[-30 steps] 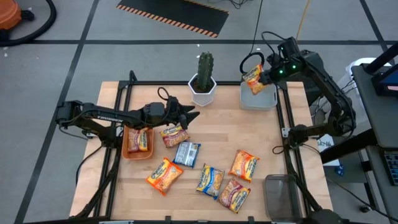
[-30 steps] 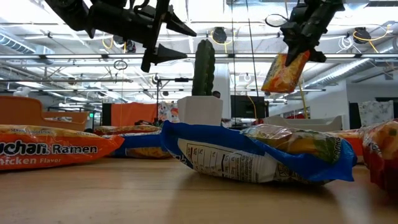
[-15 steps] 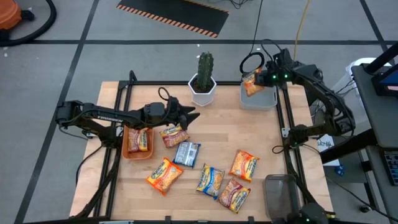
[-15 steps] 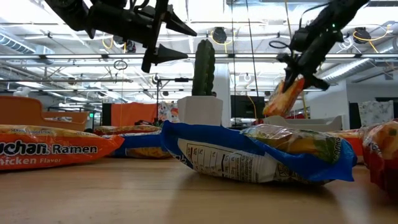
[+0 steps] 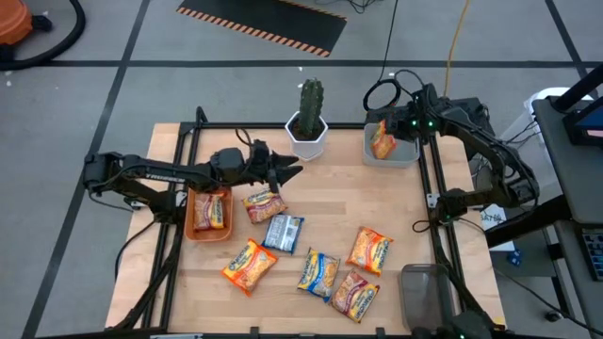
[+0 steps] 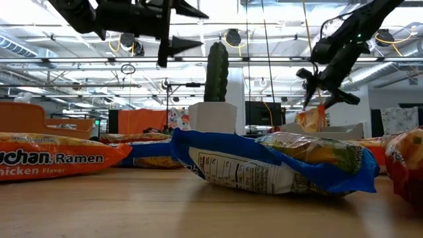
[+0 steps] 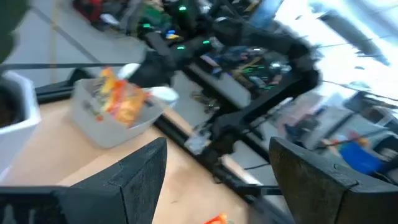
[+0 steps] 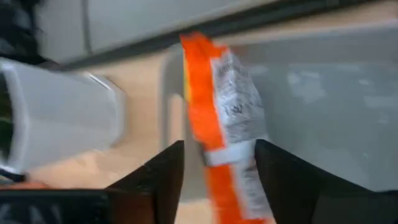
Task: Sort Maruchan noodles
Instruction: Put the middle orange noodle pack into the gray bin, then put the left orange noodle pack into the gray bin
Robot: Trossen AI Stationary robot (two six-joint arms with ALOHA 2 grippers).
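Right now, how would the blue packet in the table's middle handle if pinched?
The blue packet probably stays stiff in the middle: it looks puffed around a solid block. Its glossy film may slip in the jaws. Its flat crimped ends likely flop. It probably won't roll, lying flat on the table.

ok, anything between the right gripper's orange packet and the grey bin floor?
Nothing visible. The orange packet hangs inside the grey bin, between the open fingers of the right gripper; the bin floor showing beside it looks bare.

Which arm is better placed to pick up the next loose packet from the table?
Left. The left gripper hovers open right by the packet beside the orange bin; the right gripper is over the grey bin.
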